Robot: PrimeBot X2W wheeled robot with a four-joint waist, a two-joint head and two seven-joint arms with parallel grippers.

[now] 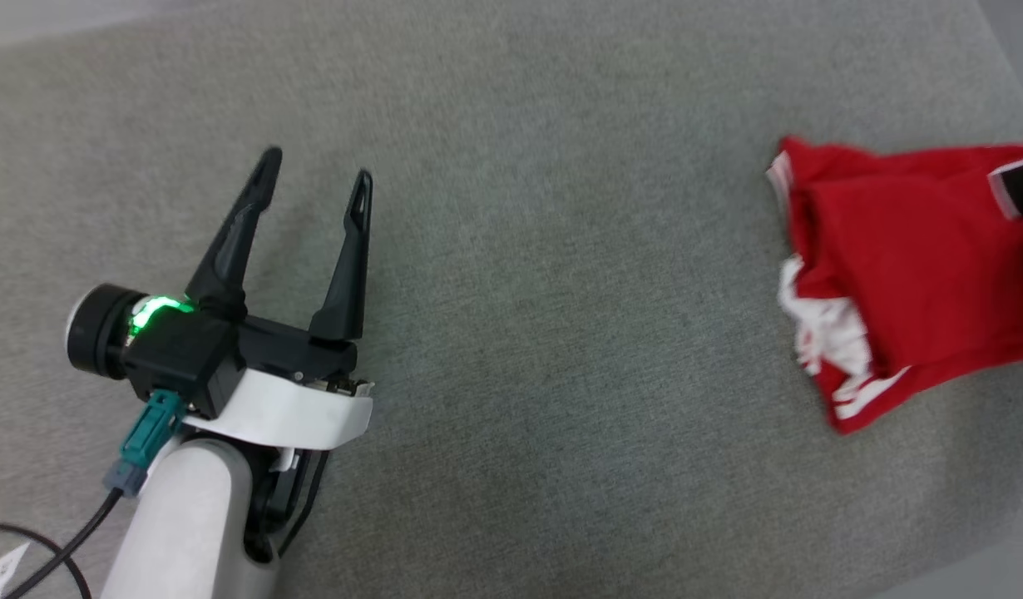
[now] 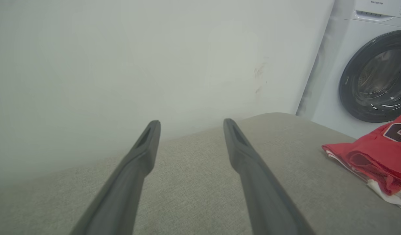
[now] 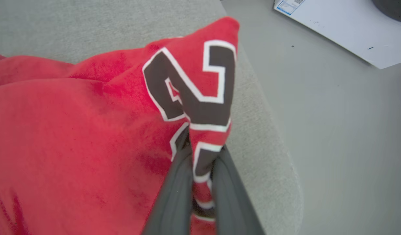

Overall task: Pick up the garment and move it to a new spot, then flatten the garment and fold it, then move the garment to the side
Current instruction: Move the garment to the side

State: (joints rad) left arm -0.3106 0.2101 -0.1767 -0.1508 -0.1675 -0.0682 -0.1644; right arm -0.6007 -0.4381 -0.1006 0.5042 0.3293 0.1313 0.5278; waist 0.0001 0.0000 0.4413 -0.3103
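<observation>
The garment point(image 1: 911, 274), a red jersey with white sleeve trim, lies bunched at the right edge of the head view on a grey fabric surface point(image 1: 561, 333). My right gripper point(image 3: 203, 143) is shut on a fold of the garment point(image 3: 73, 130) carrying black white-edged print, and this pinched part stands up near the surface's rim. Far from it, at the lower left of the head view, my left gripper point(image 1: 316, 165) is open and holds nothing. In the left wrist view, the left gripper point(image 2: 191, 122) hovers over bare fabric with the garment point(image 2: 376, 147) off to the right.
A white washing machine point(image 2: 373, 71) with a dark round door stands beyond the surface's far corner, next to a pale wall point(image 2: 122, 65). Grey floor point(image 3: 334, 114) lies past the surface's rounded edge, with a white panel point(image 3: 344, 29) on it.
</observation>
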